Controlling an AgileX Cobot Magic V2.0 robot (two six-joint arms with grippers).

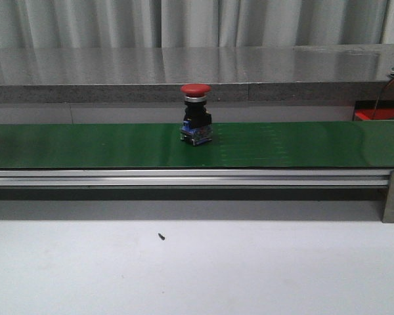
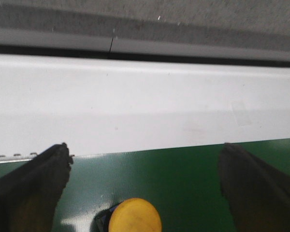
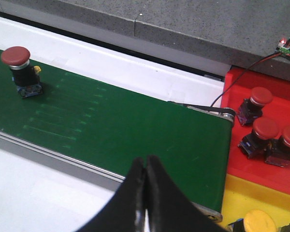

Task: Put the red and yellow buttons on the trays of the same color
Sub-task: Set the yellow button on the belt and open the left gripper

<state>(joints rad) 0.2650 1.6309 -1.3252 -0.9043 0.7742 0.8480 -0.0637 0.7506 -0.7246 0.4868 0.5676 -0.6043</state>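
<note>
In the front view a red button stands upright on the green conveyor belt, roughly at the belt's mid-length and about midway across its width. Its black body sits on a small blue base. An aluminium rail runs along the belt's near edge, and the white desk lies in front of that rail, with a small dark speck on it. At the belt's right end a bit of the red tray shows. Neither arm appears here.

In the left wrist view the left gripper hangs over the belt with its fingers spread wide. A yellow button stands on the belt between them, touching neither finger. A white strip borders the belt beyond the button.

In the right wrist view the right gripper has its fingers pressed together and holds nothing, above the belt's near edge. The red button stands well away along the belt. Just past the belt's end the red tray holds three red buttons, close together. Adjoining it, the yellow tray holds a yellow button, partly cut off by the frame. A dark cable runs from a small circuit board down to the belt's end.
</note>
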